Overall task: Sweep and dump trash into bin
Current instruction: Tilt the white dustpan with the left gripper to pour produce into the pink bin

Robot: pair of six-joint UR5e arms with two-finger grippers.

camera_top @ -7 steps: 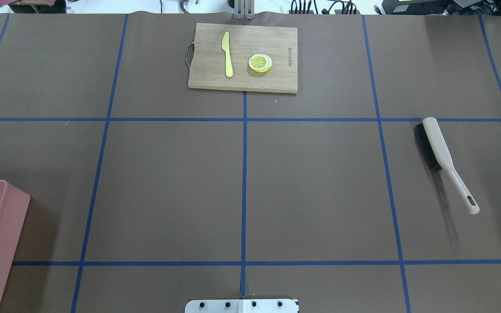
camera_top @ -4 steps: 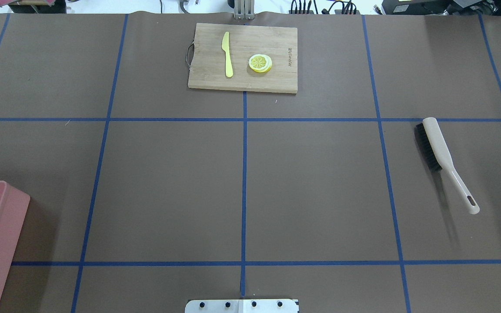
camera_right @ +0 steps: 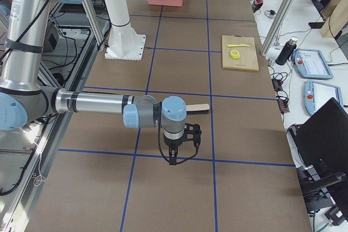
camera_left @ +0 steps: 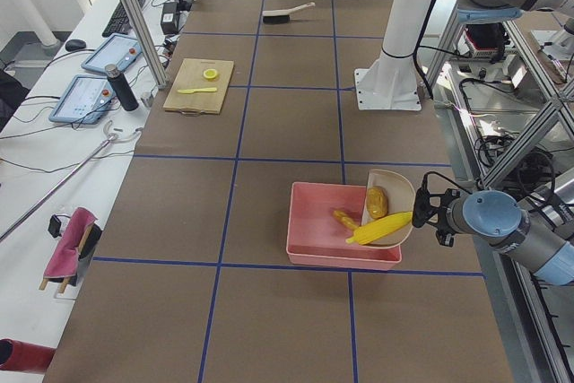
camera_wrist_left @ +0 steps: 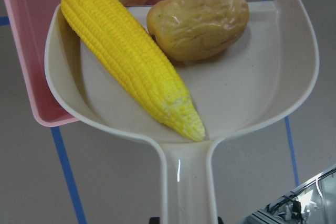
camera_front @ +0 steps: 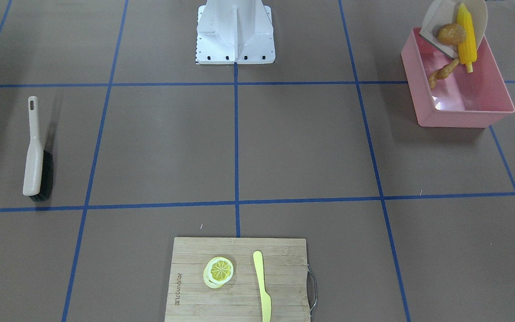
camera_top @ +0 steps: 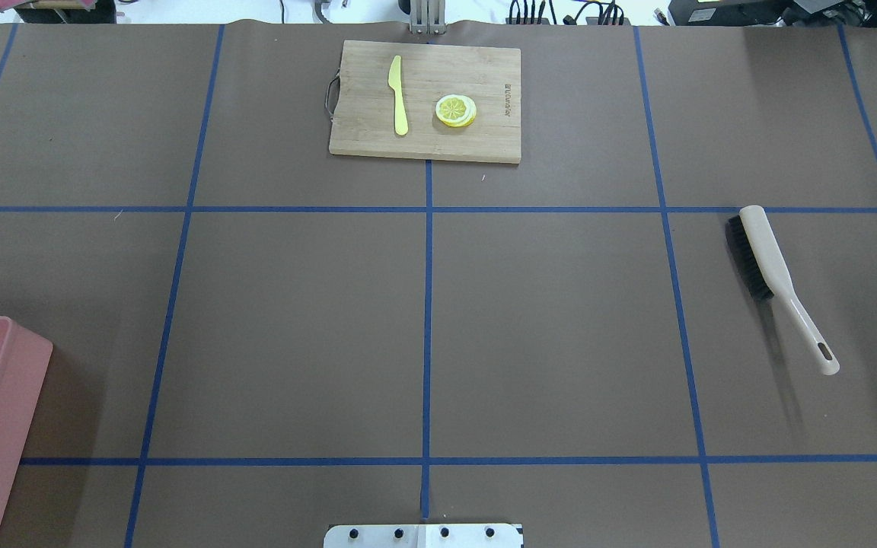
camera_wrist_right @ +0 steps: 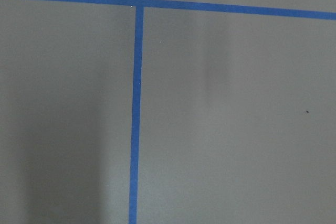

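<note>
The pink bin (camera_front: 463, 107) stands near the table's left end. Over its near wall the beige dustpan (camera_wrist_left: 252, 93) is tilted, lip down, and my left gripper (camera_left: 427, 212) is shut on its handle. The yellow corn cob (camera_wrist_left: 126, 56) lies along the pan with its stem end over the lip. Beside it on the pan rests the brown potato (camera_wrist_left: 199, 22). The ginger root (camera_front: 443, 73) is past the lip, inside the bin. My right gripper (camera_right: 173, 158) hangs fingers-down over bare table, and it is open.
A beige hand brush (camera_top: 777, 281) with black bristles lies on the right side. At the far middle edge a wooden cutting board (camera_top: 423, 144) holds a yellow-green knife (camera_top: 398, 95) and a lemon slice (camera_top: 455, 110). The robot's white base (camera_front: 235, 31) stands at the near middle edge.
In the overhead view a yellow-orange piece has slid further into sight inside the bin at the left edge. The brush and the cutting board have not moved.
</note>
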